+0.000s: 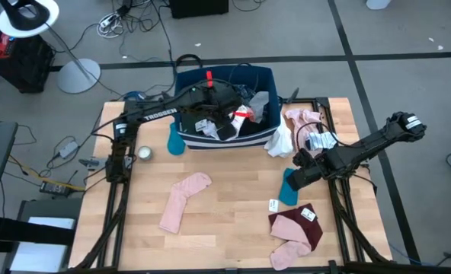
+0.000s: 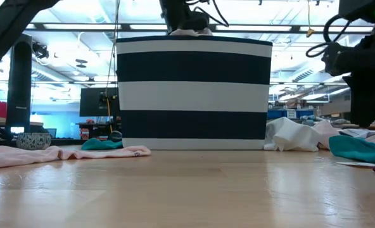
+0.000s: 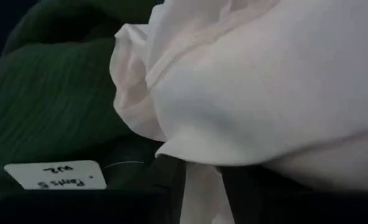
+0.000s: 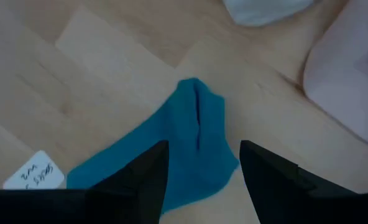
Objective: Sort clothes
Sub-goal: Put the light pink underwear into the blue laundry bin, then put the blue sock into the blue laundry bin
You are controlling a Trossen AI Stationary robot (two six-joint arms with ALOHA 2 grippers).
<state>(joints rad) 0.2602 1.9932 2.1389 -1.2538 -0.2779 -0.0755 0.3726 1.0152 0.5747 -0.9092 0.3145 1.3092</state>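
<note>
One teal sock (image 4: 171, 152) lies between the open right tool (image 4: 199, 174) fingers.

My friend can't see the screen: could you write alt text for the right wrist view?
The right hand, fingers open, hovers over a teal sock lying on the wooden table. A white tag lies by the sock, with pale pink cloth at the frame's edge.

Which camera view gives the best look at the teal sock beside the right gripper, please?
The right wrist view: the teal sock fills the centre, between the open right gripper fingers. The high view shows it small, partly under the arm. The low view shows only its edge. The left wrist view misses it.
</note>
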